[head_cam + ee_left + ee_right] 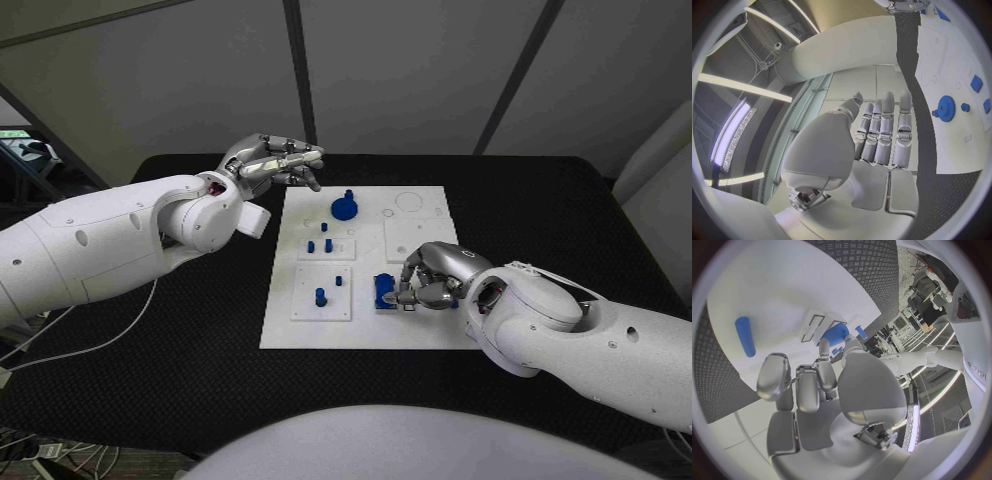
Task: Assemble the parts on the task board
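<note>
The white task board (364, 330) lies in the middle of the black bench (173, 380).

The left robot hand (271, 160) hovers above the bench just off the board's far left corner. Its fingers are curled loosely inward with nothing between them; in the left wrist view the same fingers (887, 132) lie side by side, empty.

Near that hand, on the far part of the board, stands a blue gear (345, 207) with a short post rising from it; the left wrist view shows it as a toothed disc (945, 108).

The right robot hand (433, 275) is down over the board's near right area. Its fingers are bent beside a blue block (385, 291), and the fingertips touch it. From the right wrist view the blue block (837, 334) sits just past the curled fingers (807, 385). Whether the block is lifted clear of the board or resting on it cannot be told.

On the board's left side, small blue pegs (320, 245) stand in a raised white square, and two more pegs (320, 296) stand in a second square nearer the robot. A loose blue cylinder (745, 336) lies flat on the board in the right wrist view.
</note>
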You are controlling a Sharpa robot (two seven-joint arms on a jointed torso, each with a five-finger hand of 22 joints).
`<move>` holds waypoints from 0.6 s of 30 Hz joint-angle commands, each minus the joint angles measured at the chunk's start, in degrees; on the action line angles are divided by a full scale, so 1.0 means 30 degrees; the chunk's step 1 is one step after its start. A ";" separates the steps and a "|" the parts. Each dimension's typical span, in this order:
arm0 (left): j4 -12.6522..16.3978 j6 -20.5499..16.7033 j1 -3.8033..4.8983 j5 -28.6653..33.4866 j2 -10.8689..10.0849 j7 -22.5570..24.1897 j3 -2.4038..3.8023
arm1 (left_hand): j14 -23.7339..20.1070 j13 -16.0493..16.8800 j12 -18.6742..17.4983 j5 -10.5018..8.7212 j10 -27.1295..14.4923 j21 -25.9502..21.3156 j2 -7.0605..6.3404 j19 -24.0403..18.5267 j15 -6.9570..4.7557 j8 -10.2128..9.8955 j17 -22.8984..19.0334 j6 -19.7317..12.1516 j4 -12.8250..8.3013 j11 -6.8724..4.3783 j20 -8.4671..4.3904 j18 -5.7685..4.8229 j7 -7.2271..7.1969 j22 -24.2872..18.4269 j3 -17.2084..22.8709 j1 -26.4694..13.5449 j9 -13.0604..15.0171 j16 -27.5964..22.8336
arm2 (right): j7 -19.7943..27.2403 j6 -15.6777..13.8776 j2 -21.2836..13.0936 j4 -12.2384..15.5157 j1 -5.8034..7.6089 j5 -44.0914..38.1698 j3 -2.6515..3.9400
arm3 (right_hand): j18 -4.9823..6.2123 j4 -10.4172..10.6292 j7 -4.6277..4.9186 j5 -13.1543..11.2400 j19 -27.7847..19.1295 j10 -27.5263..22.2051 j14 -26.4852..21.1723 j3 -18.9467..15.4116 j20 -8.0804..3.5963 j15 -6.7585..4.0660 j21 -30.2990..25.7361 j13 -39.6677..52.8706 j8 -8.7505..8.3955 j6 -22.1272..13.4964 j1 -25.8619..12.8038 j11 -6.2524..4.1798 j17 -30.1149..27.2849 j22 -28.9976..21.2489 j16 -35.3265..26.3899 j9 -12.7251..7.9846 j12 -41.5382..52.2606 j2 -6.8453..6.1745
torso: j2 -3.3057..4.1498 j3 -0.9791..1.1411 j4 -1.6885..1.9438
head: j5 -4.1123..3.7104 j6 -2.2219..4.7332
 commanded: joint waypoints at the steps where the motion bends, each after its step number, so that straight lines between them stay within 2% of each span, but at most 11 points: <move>1: -0.0016 0.0179 0.0027 -0.0062 0.0032 0.0069 0.0008 | 0.0194 -0.0025 -0.0081 -0.0040 -0.0092 -0.0121 0.0110 0.0135 -0.0006 0.0090 -0.0022 -0.0102 0.0015 -0.0031 -0.0026 0.0921 0.0068 -0.0027 -0.0082 0.0032 -0.0020 -0.0060 | -0.0149 0.0012 -0.0077 -0.0128 0.0021 -0.0498 0.0002 | -0.0183 0.0084 -0.0087 0.0054 0.0022 -0.0001 0.1342 -0.0082 -0.0152 -0.0143 0.0035 0.0026 0.0125 0.0014 0.0054 -0.0110 0.2005 0.0035 -0.0029 0.0041 0.0056 0.0152 | -0.0018 -0.0008 -0.0013 | -0.0038 -0.0002; 12: -0.0033 0.0172 0.0026 -0.0062 0.0015 0.0062 0.0008 | 0.0194 -0.0025 -0.0081 -0.0040 -0.0092 -0.0121 0.0110 0.0135 -0.0006 0.0090 -0.0022 -0.0102 0.0015 -0.0031 -0.0026 0.0921 0.0068 -0.0027 -0.0082 0.0032 -0.0020 -0.0060 | 0.0050 0.0164 -0.0430 -0.0156 0.0021 -0.0581 -0.0001 | -0.0182 0.0179 -0.0104 0.0229 0.0024 0.0012 0.1340 -0.0169 -0.0162 -0.0153 0.0032 0.0037 0.0180 0.0001 0.0032 -0.0124 0.1994 0.0035 -0.0043 0.0070 0.0054 0.0227 | -0.0010 -0.0013 -0.0013 | -0.0061 -0.0002; 18: -0.0033 0.0163 0.0025 -0.0062 0.0005 0.0054 0.0008 | 0.0194 -0.0025 -0.0081 -0.0040 -0.0092 -0.0121 0.0110 0.0135 -0.0006 0.0090 -0.0022 -0.0102 0.0015 -0.0031 -0.0026 0.0921 0.0068 -0.0027 -0.0082 0.0032 -0.0020 -0.0060 | 0.0877 0.0700 -0.0414 -0.0030 0.0019 -0.0129 -0.0003 | -0.0161 0.0119 -0.0076 0.0012 -0.0038 -0.0062 0.1316 -0.0457 -0.0162 -0.0146 -0.0066 -0.0034 0.0249 -0.0144 0.0218 -0.0105 0.1913 -0.0084 -0.0122 0.0118 -0.0057 -0.0045 | 0.0009 0.0002 -0.0014 | -0.0071 -0.0002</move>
